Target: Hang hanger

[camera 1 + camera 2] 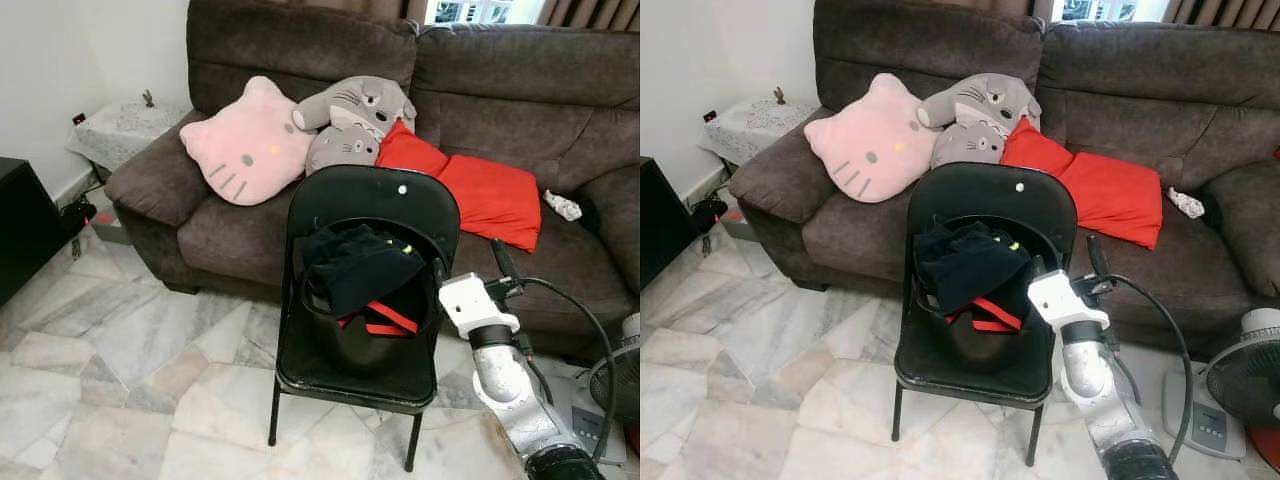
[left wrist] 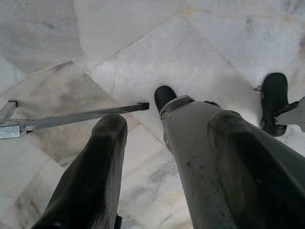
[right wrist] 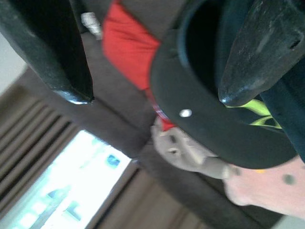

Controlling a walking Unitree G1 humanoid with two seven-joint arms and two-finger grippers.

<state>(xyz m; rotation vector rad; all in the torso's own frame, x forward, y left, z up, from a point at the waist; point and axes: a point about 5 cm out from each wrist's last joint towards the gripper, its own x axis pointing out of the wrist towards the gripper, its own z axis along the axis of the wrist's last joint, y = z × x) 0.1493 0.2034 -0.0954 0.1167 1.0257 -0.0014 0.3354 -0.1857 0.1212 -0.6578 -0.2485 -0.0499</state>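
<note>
A black folding chair [image 1: 372, 200] stands before the sofa. On its seat sits a black bucket [image 1: 352, 350] holding dark clothing [image 1: 358, 268] with red strips [image 1: 387, 319] beneath it; I cannot tell whether these are a hanger. My right gripper [image 1: 468, 262] is raised at the chair's right side, open, one finger [image 1: 500, 262] pointing up beside the backrest. In the right wrist view the fingers [image 3: 52, 52] stand apart with the chair's back [image 3: 209, 129] just ahead. My left gripper [image 2: 169, 124] hangs open above the floor.
A brown sofa [image 1: 520, 90] behind the chair carries a pink cat cushion [image 1: 245, 145], grey plush toys [image 1: 350, 120] and red cushions [image 1: 480, 190]. A fan [image 1: 615, 385] stands at the right, a dark cabinet [image 1: 20, 230] at the left. A grey metal bar [image 2: 71, 119] lies over the marble floor.
</note>
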